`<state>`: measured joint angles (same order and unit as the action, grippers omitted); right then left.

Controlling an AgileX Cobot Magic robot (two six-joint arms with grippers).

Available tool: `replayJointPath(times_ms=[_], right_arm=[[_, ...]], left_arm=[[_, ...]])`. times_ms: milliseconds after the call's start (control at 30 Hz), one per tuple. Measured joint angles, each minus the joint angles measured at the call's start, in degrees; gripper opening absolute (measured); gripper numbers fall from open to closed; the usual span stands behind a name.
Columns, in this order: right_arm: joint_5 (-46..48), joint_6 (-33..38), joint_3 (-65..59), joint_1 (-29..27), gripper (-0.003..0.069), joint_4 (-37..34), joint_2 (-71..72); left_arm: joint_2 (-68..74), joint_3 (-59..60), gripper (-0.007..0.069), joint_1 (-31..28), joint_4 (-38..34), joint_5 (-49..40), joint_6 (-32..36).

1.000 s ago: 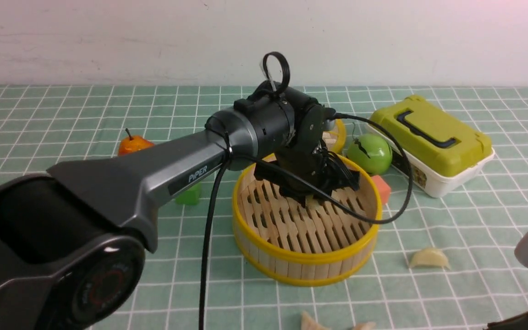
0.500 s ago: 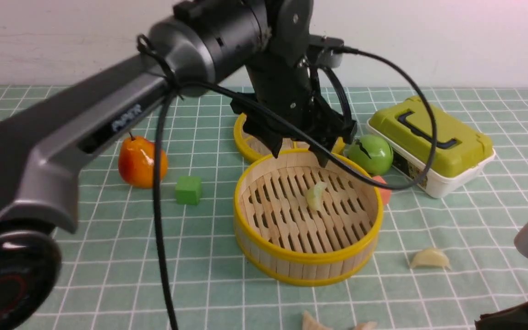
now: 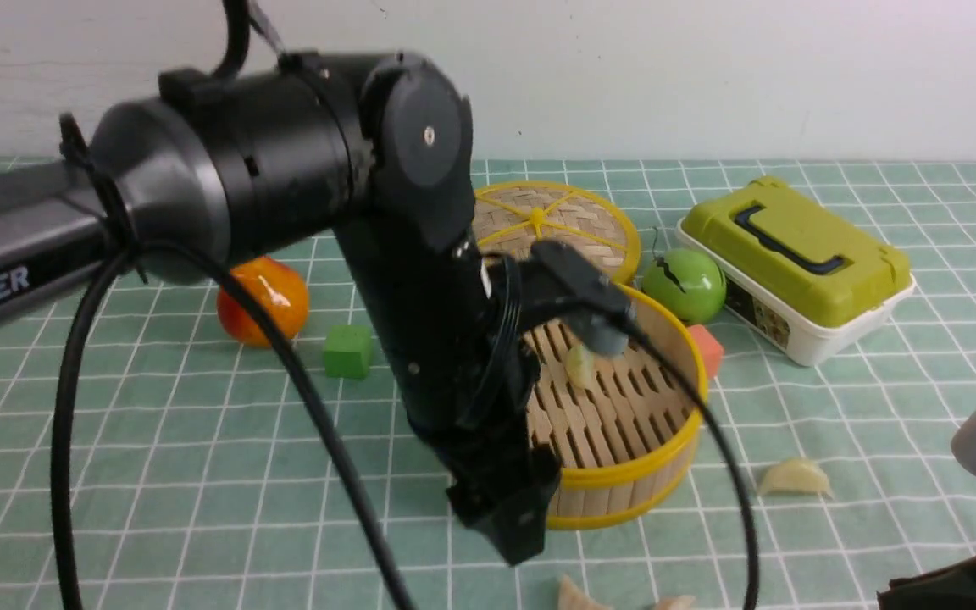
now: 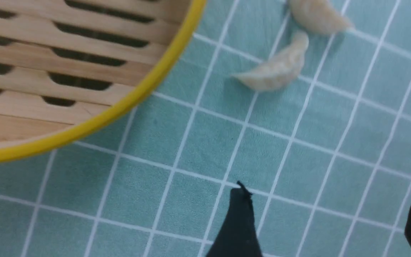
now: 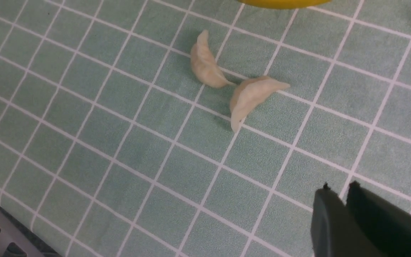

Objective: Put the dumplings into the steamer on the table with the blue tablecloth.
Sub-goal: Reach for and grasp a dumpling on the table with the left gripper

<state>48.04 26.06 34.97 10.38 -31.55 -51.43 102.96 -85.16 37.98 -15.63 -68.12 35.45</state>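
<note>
The steamer (image 3: 623,474) stands mid-table on the teal grid cloth (image 3: 200,474), and one dumpling (image 3: 579,366) lies on its slats. My left gripper (image 3: 515,542) points down just in front of the steamer's near rim (image 4: 120,110). It is open and empty (image 4: 330,203). Two dumplings (image 4: 273,71) (image 4: 316,16) lie on the cloth beyond it and also show in the right wrist view (image 5: 205,64) (image 5: 252,96). Another dumpling (image 3: 793,477) lies right of the steamer. My right gripper (image 5: 339,189) is shut and empty, low at the near right.
The flat woven lid (image 3: 551,224) lies behind the steamer. A green apple (image 3: 683,284), a red cube (image 3: 708,349) and a green-lidded box (image 3: 797,263) are at the right. An orange fruit (image 3: 263,296) and a green cube (image 3: 347,351) are at the left.
My left gripper let go of a dumpling in the steamer, rose, then swung back to the near side in front of the steamer. The right arm stayed still.
</note>
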Motion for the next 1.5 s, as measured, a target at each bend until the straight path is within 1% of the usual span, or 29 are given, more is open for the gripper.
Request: replayJointPath(times_ms=[33,67,100,133,167,200,333,400,467,500,667,767,967,1200,1300,1367,1433,1467,1500], right_arm=[[0.0,0.0,0.0,0.0,0.0074,0.0,0.0],[-0.4,0.0,0.0,0.0,0.0076,0.0,0.0],[-0.4,0.0,0.0,0.0,0.0077,0.0,0.0],[-0.6,0.0,0.0,0.0,0.0079,0.0,0.0],[-0.7,0.0,0.0,0.0,0.008,0.0,0.0],[-0.9,0.0,0.0,0.0,0.0083,0.0,0.0],[-1.2,0.0,0.0,0.0,0.0086,0.0,0.0],[-1.2,0.0,0.0,0.0,0.009,0.0,0.0],[-1.2,0.0,0.0,0.0,0.0092,0.0,0.0],[-1.2,0.0,0.0,0.0,0.0094,0.0,0.0],[-1.3,0.0,0.0,0.0,0.0098,0.0,0.0],[-1.3,0.0,0.0,0.0,0.0103,-0.1,0.0],[-1.3,0.0,0.0,0.0,0.0109,-0.1,0.0],[-1.4,0.0,0.0,0.0,0.0113,-0.2,0.0],[-1.3,0.0,0.0,0.0,0.0113,-0.2,0.0],[-1.3,0.0,0.0,0.0,0.0113,-0.2,0.0],[-1.3,0.0,0.0,0.0,0.0113,-0.2,0.0],[-1.3,0.0,0.0,0.0,0.0114,-0.2,0.0],[-1.3,0.0,0.0,0.0,0.0114,-0.2,0.0]], left_arm=[[0.0,0.4,0.0567,0.0,0.0,0.3,0.6],[0.0,3.6,0.056,0.0,-0.2,3.3,6.4],[0.0,4.2,0.0558,0.0,-0.3,4.1,8.4],[0.1,5.7,0.0546,0.0,-0.6,5.7,13.0],[0.1,5.8,0.0545,0.0,-0.8,5.9,13.7],[0.5,6.3,0.0531,0.0,-1.4,7.0,17.7],[2.5,6.4,0.0485,0.0,-5.2,9.9,26.4],[3.8,6.4,0.0458,0.0,-7.6,11.3,29.9],[4.6,6.4,0.0442,0.0,-9.0,11.9,31.7],[5.7,6.4,0.0421,0.0,-10.7,12.7,34.5],[8.2,6.4,0.0367,0.0,-15.1,13.9,41.7],[9.1,6.5,0.0351,0.0,-16.1,15.1,43.3],[9.8,6.5,0.0346,0.2,-16.8,16.6,43.8],[12.5,6.5,0.0346,3.2,-13.8,18.6,44.0],[13.1,6.5,0.0343,3.5,-12.7,19.8,44.0],[13.2,6.5,0.0331,3.5,-12.1,20.1,44.0],[13.2,6.5,0.0296,3.5,-11.9,19.8,43.9],[13.2,6.5,0.0267,3.5,-11.9,19.7,43.7],[13.2,6.5,0.026,3.5,-11.9,19.7,43.6]])
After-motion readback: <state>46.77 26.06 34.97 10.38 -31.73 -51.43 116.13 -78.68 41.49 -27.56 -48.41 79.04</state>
